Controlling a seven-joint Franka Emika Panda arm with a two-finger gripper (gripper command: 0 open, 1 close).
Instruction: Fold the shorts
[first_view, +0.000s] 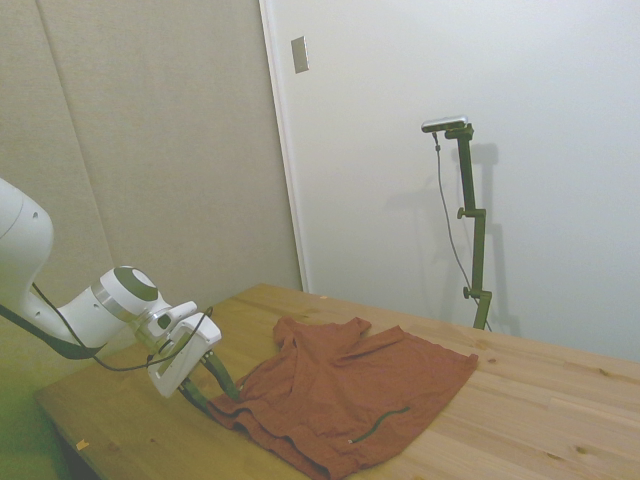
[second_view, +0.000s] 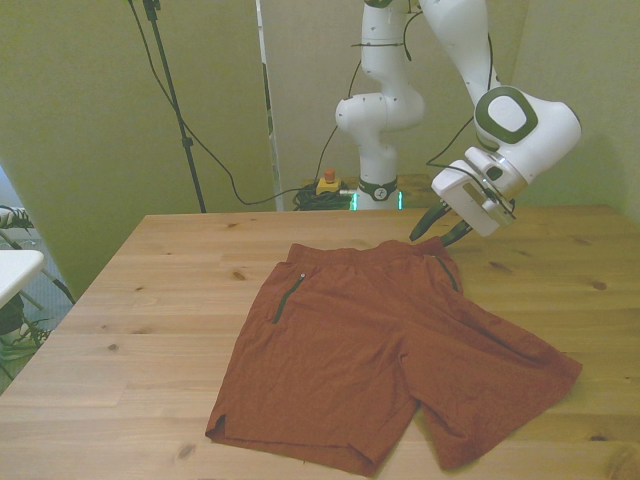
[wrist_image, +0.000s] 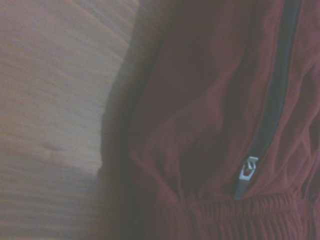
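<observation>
One hand (second_view: 434, 233) spread open at shorts (second_view: 385, 345) waistband corner, perhaps touching, bare table (second_view: 150, 300) around.

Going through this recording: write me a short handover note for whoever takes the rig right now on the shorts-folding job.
End effector: open, fingers apart, low at the waistband corner on the front view's right; no grip visible yet.
Shorts: spread flat on the wooden table, waistband toward the robot, both legs toward the camera, zipper pocket close under the wrist camera.
Done: approach to the waistband corner only; no fold made.
Left: close on the fabric, lift it, carry it across to fold the shorts, release.
</observation>
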